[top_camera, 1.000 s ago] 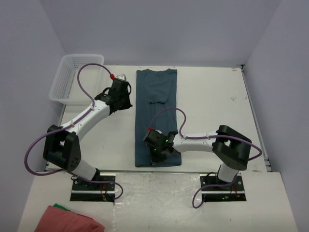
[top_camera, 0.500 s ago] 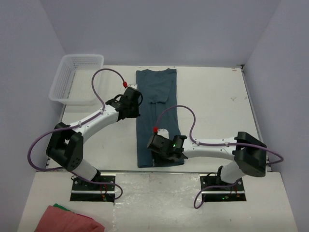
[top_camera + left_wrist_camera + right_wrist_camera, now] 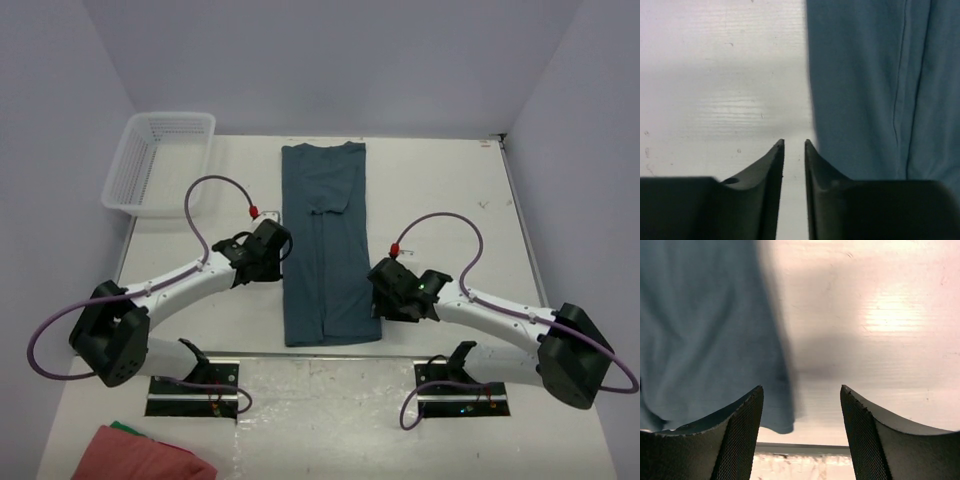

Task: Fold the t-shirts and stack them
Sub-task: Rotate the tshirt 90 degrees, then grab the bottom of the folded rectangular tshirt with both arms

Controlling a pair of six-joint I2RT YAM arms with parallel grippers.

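Note:
A blue t-shirt point(image 3: 325, 250) lies flat down the middle of the table, folded lengthwise into a long narrow strip. My left gripper point(image 3: 275, 243) hovers beside its left edge, about halfway along. In the left wrist view the left gripper point(image 3: 794, 142) is open by a narrow slit, with bare table between the tips and the t-shirt point(image 3: 880, 90) just to the right. My right gripper point(image 3: 384, 287) sits by the shirt's lower right edge. Seen from the right wrist, the right gripper point(image 3: 801, 388) is wide open and empty, with the t-shirt point(image 3: 700, 315) on the left.
A white mesh basket point(image 3: 155, 160) stands at the table's back left corner. A pink-red cloth pile point(image 3: 140, 455) lies off the table at the front left. The table's near edge point(image 3: 805, 446) runs just below the shirt's bottom corner.
My right gripper opened, let go of the shirt's lower part and slid right onto bare table. My left gripper moved nearer along the shirt's left edge and parted slightly.

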